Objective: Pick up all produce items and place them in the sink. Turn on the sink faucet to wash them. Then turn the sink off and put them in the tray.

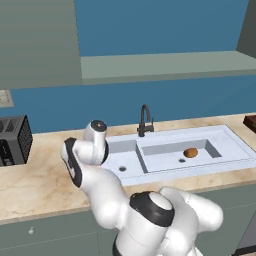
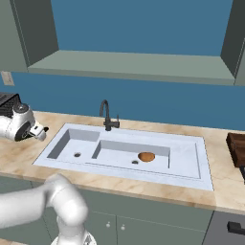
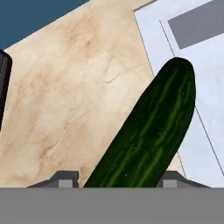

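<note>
While the potato [image 1: 190, 152] already sits in the larger basin of the sink [image 1: 235, 145], the cucumber [image 3: 151, 135] is held above the tabletop [image 3: 65, 96], its far end over the sink's rim. The jaws [image 3: 117, 180] grip its near end, likely so it can join the potato for washing.

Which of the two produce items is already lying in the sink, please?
The small brown potato, resting in the larger basin of the sink. The long dark green cucumber sits between the fingers, above the counter.
</note>
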Motion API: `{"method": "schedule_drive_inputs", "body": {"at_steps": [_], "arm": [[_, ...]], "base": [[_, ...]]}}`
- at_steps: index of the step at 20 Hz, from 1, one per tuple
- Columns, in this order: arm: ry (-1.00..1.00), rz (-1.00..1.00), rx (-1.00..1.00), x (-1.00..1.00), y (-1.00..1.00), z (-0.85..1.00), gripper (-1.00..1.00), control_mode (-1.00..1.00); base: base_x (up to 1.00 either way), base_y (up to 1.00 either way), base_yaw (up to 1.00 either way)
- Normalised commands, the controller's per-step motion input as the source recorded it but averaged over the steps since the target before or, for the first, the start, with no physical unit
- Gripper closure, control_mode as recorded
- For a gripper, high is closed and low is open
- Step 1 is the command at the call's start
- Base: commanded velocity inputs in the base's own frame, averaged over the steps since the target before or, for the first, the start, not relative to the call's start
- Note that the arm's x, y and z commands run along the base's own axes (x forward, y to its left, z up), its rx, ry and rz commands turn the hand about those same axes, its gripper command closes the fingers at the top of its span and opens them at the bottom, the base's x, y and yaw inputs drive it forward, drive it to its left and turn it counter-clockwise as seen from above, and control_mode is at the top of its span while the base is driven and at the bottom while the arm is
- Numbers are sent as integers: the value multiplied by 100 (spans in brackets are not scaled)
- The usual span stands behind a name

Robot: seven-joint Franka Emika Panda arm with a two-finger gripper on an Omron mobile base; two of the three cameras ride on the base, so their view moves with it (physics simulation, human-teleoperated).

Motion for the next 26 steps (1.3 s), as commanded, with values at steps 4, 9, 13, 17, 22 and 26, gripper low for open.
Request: {"method": "schedule_drive_inputs", "body": {"at_steps": [4, 9, 13, 17, 22, 26], "arm": [[0, -17, 9, -20, -74, 8, 100, -100], [0, -19, 5, -29, -63, 26, 100, -100], [0, -20, 3, -39, -53, 44, 100, -100], [0, -17, 3, -41, -54, 46, 100, -100], [1, -17, 1, -32, -59, 37, 100, -100], [3, -17, 1, -19, -72, 18, 100, -100]], "base": [[0, 0, 0], [0, 0, 0], [0, 0, 0], [0, 0, 0], [0, 0, 0], [0, 0, 0]]}}
